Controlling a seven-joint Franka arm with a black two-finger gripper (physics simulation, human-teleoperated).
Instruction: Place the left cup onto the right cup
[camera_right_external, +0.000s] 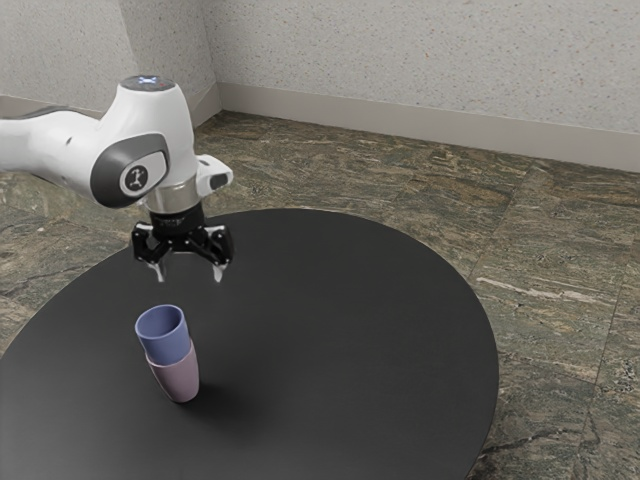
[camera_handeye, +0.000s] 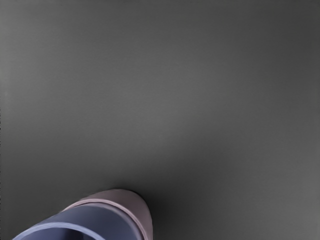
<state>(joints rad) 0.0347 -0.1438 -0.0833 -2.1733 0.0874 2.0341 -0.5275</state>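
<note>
Black two-finger gripper (camera_right_external: 188, 272) hangs released, empty, above the blue plastic cup (camera_right_external: 162, 333) — nested, slightly tilted, in the mauve plastic cup (camera_right_external: 177, 380); best rise straight up, avoiding its rim.

Just below the gripper (camera_right_external: 188, 272), past a small gap of air, the blue cup (camera_right_external: 162, 334) sitting in the pink cup (camera_right_external: 179, 381) blocks the way down, while the table (camera_right_external: 350, 330) all around them is free room.

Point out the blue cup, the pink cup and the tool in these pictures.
blue cup (camera_right_external: 165, 343), exterior view, outer wall below the rim.
pink cup (camera_right_external: 180, 382), exterior view, side wall beneath the blue cup.
tool (camera_right_external: 188, 273), exterior view, midway between its open fingertips.
</note>
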